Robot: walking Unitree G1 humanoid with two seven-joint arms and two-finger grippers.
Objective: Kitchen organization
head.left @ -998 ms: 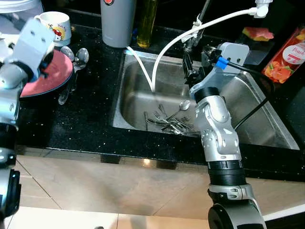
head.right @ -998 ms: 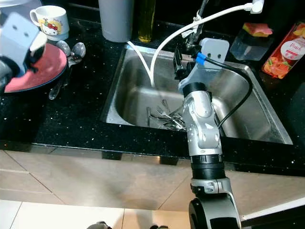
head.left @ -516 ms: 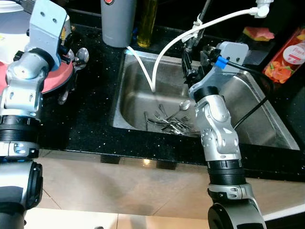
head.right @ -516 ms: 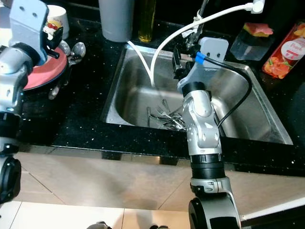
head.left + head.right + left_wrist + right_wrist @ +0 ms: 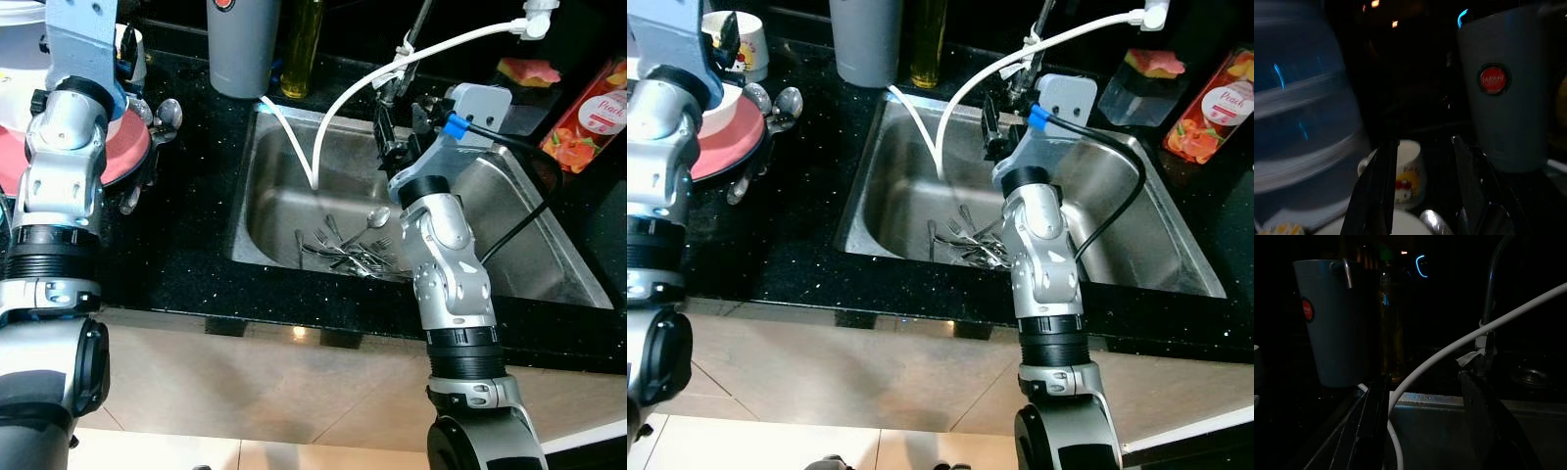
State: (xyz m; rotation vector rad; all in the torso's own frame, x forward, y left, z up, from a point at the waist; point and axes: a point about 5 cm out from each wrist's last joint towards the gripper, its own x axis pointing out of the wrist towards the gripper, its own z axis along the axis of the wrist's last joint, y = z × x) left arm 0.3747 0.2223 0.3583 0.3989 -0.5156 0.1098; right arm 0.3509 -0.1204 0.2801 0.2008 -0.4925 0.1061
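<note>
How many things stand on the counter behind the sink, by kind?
Grey container: 1
Yellow bottle: 1
Mug: 1
Orange carton: 1
Sponge holder: 1
Total: 5

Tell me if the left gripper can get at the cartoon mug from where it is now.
Probably yes. The left gripper is open and aimed at the cartoon mug, which stands just beyond its fingers with nothing between. A large pale container stands close beside it.

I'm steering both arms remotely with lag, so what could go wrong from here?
The left gripper, open, sits close to the cartoon mug and spoons beside the red plate; a sweep might topple the mug. The right gripper, open, is just short of the white hose over the sink and could snag it.
</note>
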